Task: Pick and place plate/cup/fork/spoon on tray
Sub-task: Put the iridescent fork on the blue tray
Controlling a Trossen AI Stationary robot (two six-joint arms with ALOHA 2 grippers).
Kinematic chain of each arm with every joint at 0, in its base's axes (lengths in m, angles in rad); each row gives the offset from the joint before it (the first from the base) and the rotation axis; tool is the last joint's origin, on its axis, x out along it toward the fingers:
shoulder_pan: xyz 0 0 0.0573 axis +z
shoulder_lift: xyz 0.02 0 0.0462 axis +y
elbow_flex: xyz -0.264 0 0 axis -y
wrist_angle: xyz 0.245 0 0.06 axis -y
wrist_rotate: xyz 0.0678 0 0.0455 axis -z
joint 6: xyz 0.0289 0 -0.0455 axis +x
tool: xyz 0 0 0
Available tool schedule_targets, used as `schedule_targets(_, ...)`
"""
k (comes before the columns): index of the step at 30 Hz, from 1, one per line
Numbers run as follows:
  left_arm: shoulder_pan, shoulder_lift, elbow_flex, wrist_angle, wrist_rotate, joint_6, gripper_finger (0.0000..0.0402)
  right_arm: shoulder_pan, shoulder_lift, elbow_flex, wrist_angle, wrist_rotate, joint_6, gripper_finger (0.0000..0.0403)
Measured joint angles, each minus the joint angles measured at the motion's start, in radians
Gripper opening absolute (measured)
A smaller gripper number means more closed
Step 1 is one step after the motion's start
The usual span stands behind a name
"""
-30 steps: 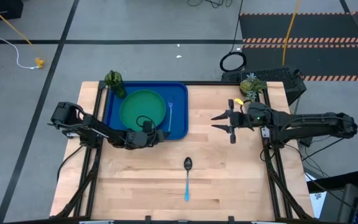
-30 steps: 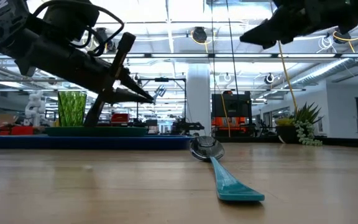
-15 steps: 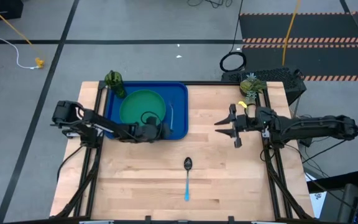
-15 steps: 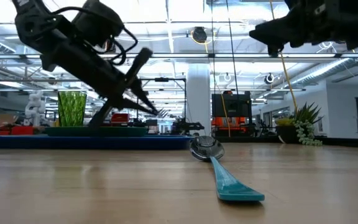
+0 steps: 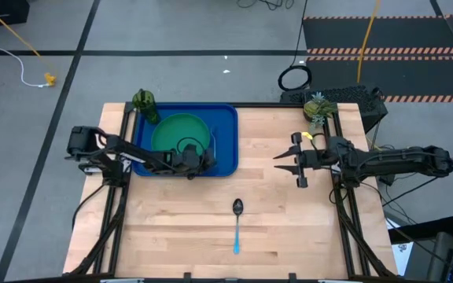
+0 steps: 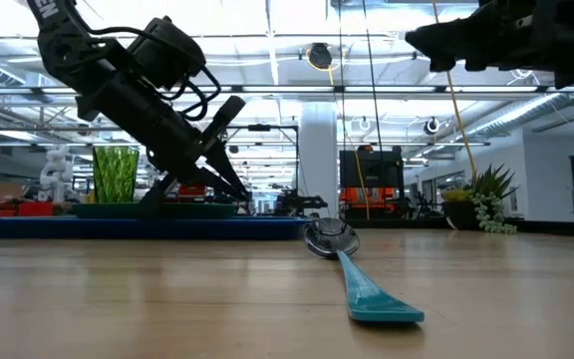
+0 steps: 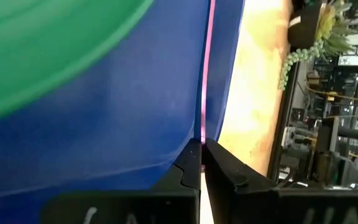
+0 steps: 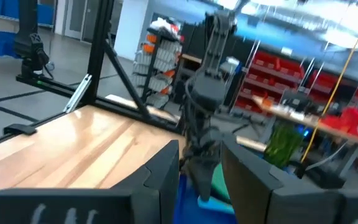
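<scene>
Left gripper [image 5: 208,159]: fingers pressed together, the fork's handle clamped between them, angled down low over the right part of the tray [image 5: 226,118]. Tips on the near end of the fork [image 5: 214,141]. From the left wrist, only a thin pale line running away from the closed tips along the blue floor, just inside the tray's right edge.

Right gripper [image 5: 280,161]: fingers partly apart, empty, held high above the bare right half of the wooden table [image 5: 179,228], pointed toward the tray, well apart from every piece of tableware.

Tray: on the far left part of the table, long side running left to right.
Plate [image 5: 171,130]: flat in the tray, filling its left and middle part.
Fork: held on edge by the left gripper, low over the tray floor, between the plate's rim and the tray's right edge, pointing front to back.
Cup [image 5: 143,101]: upright at the tray's far left corner, beside the plate.
Spoon [image 5: 237,224]: on the bare table, outside the tray, near the front middle; dark bowl toward the tray, light blue handle toward the front edge.

Small potted plant [image 5: 314,108]: at the far right edge of the table, behind the right arm.
</scene>
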Motion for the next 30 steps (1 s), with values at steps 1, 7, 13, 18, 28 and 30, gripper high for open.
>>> schedule_targets(1,0.007,0.000,0.000,0.000,0.011,0.000,0.0004,0.000,0.000,0.000,0.013,0.000,-0.011,0.0114)
schedule_targets(7,0.035,0.011,0.001,-0.003,0.065,0.009,0.0014,0.000,0.000,0.000,0.062,0.005,-0.082,0.0114)
schedule_targets(13,0.036,0.054,0.005,0.020,0.064,-0.016,0.0013,-0.003,0.000,0.000,0.107,0.006,-0.087,0.0114)
schedule_targets(18,0.046,0.062,0.005,0.017,0.063,-0.023,0.0043,-0.003,0.000,0.000,0.110,0.006,-0.093,0.0114)
schedule_targets(28,0.046,0.063,0.003,0.008,0.064,0.009,0.0087,-0.003,0.000,0.000,0.110,0.006,-0.080,0.0114)
schedule_targets(30,0.043,0.063,0.003,0.008,0.067,0.015,0.0087,-0.003,0.000,0.000,0.110,0.006,-0.077,0.0114)
